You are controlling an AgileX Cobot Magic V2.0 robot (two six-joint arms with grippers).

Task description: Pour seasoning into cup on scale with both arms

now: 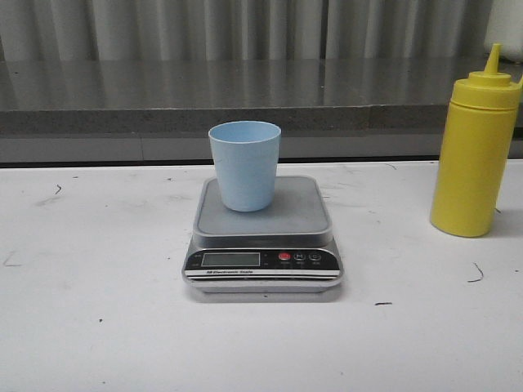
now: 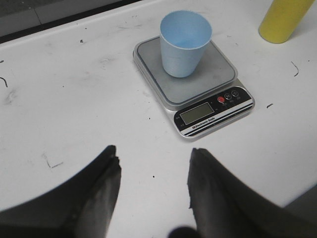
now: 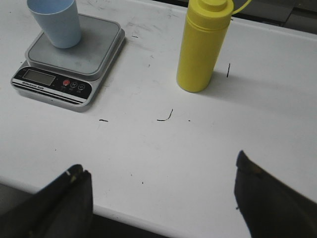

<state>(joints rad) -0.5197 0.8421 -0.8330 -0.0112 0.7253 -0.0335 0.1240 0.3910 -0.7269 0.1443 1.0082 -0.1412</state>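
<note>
The light blue cup (image 1: 244,164) stands upright on the silver platform of the scale (image 1: 263,235) at the table's middle. The yellow seasoning bottle (image 1: 477,151) stands upright and capped at the right, apart from the scale. Neither gripper shows in the front view. In the left wrist view my left gripper (image 2: 152,157) is open and empty above bare table, short of the scale (image 2: 198,84) and cup (image 2: 184,43). In the right wrist view my right gripper (image 3: 161,168) is wide open and empty near the table's front edge, short of the bottle (image 3: 202,47) and the scale (image 3: 74,54).
The white table (image 1: 98,327) carries small dark scuff marks. A grey ledge and a corrugated wall (image 1: 245,73) run behind it. The table's front edge (image 3: 129,215) lies between my right fingers.
</note>
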